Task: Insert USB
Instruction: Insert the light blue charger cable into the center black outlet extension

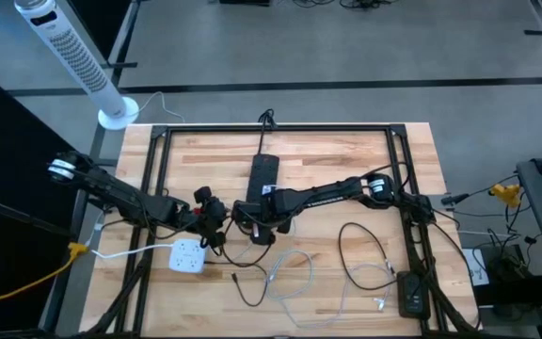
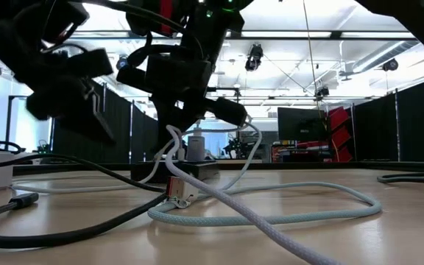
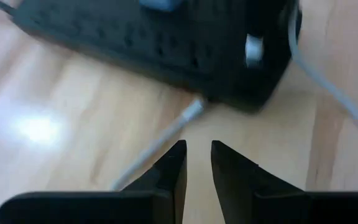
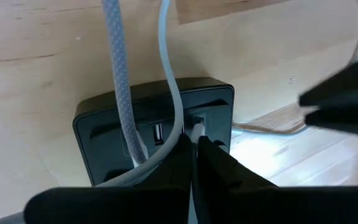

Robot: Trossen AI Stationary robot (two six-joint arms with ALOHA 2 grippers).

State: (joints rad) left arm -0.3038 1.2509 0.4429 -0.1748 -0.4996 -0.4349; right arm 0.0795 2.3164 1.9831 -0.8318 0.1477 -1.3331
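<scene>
Fingers of right gripper [image 4: 194, 146] pinched shut on white USB plug [image 4: 196, 129], at port on near end of black power strip [image 4: 157, 134], mid-table; left gripper [image 3: 197, 163] just left of that strip end, fingers [image 3: 174, 165] narrowly parted, holding nothing; grey braided cable [image 4: 122, 93] draped over strip; white plug block [image 1: 187, 256] near left.

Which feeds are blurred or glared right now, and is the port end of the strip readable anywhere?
Left wrist view: soft all over, the power strip smeared, a glare patch on the table. Right wrist view: sharp enough to read the ports, glare on the wood by the strip. Low view: arms are dark silhouettes against ceiling lights.
</scene>
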